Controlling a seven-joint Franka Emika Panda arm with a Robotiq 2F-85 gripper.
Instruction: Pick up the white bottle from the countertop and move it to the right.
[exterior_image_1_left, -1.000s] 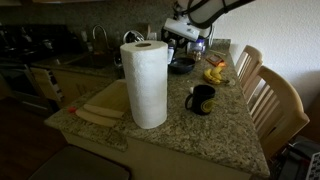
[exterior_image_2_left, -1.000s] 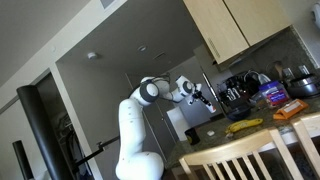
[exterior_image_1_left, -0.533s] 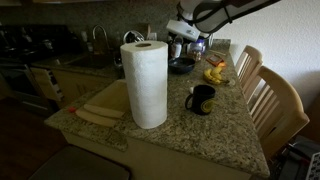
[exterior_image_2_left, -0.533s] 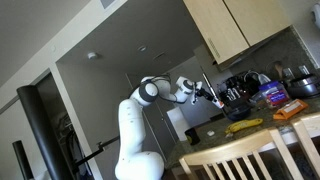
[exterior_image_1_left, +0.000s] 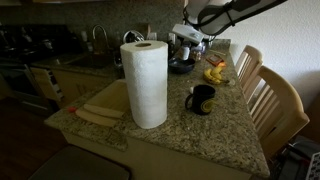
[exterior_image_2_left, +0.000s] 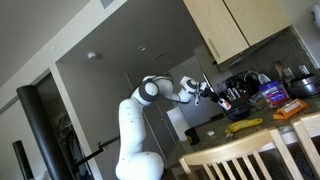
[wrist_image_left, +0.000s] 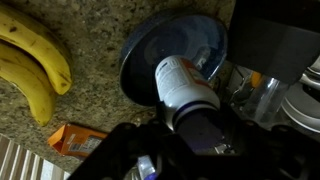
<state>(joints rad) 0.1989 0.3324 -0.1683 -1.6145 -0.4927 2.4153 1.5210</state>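
The white bottle sat in the gripper, lifted clear of the countertop and hanging over a dark round bowl. The fingers were closed on the bottle's near end and held nothing else. Its label carried a reddish band and lines of small print, too blurred to read, and no brand could be made out.

In the wrist view two bananas lay to the left on the granite, with an orange packet nearer. Shiny metal appliances crowded the right.

In an exterior view a tall paper towel roll stood at the near side, with a black mug to its right and wooden chairs past the right edge. The roll hid part of the counter behind it.
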